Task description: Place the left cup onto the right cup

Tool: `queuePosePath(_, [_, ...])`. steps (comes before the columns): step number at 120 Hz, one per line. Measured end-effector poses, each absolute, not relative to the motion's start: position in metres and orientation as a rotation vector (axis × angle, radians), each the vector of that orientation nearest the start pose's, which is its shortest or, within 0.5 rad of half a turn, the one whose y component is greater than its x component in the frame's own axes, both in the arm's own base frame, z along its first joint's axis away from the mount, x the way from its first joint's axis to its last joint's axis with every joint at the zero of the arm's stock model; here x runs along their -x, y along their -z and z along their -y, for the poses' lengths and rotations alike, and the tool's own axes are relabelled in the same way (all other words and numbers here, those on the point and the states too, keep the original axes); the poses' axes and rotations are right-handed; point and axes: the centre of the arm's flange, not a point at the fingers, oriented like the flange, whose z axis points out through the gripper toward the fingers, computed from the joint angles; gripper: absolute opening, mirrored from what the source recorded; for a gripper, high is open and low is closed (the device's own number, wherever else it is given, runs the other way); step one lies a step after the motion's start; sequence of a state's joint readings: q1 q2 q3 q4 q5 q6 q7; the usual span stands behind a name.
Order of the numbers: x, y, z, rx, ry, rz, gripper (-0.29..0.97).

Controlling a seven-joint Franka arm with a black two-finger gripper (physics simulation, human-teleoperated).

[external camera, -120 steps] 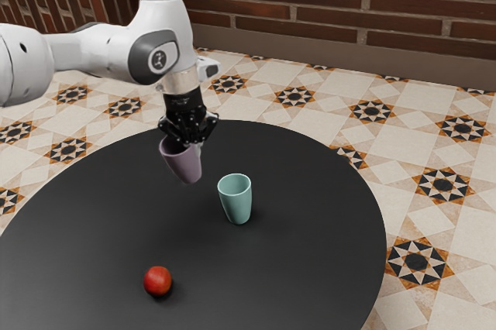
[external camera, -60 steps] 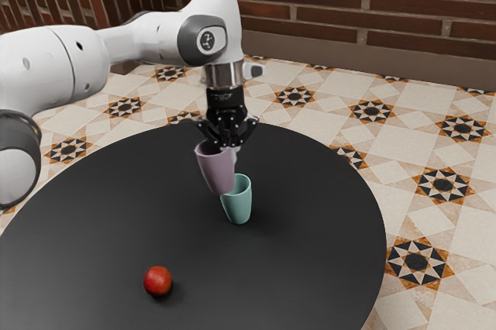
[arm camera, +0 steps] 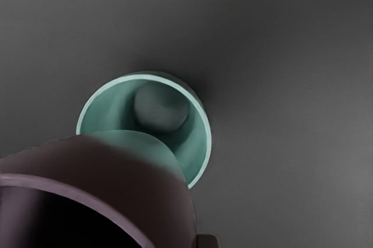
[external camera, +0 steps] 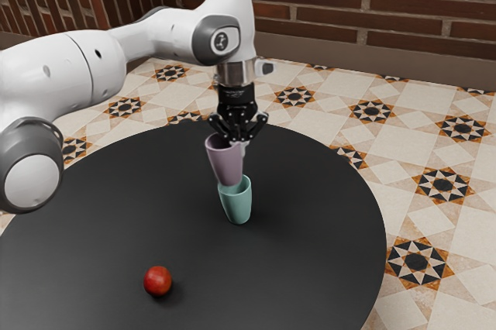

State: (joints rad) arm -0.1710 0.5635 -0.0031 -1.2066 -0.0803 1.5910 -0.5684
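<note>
My black gripper (external camera: 235,137) is shut on the rim of a mauve cup (external camera: 225,161), which hangs just above a teal cup (external camera: 235,201) standing upright on the round black table (external camera: 310,268). The mauve cup's base sits at the teal cup's mouth, slightly off toward the exterior view's left; whether they touch I cannot tell. In the wrist view the mauve cup (arm camera: 99,195) looms blurred under my hand and overlaps the edge of the open teal cup (arm camera: 151,120) below it.
A red apple (external camera: 157,280) lies on the table near its front, toward the exterior view's left. The table's edge curves at the exterior view's right, with patterned floor tiles and a brick wall beyond.
My arm has carried the mauve cup toward the exterior view's right, from beside the teal cup to directly over its mouth, and the cup now hangs more upright.
</note>
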Motion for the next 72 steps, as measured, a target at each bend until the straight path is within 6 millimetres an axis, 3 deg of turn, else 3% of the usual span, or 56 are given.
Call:
queuePosePath(39, [-0.695, -0.434, 0.132, 3.077, -0.205, 0.633, -0.11])
queuePosePath(72, [-0.689, -0.429, 0.13, 3.071, -0.305, 0.684, -0.11])
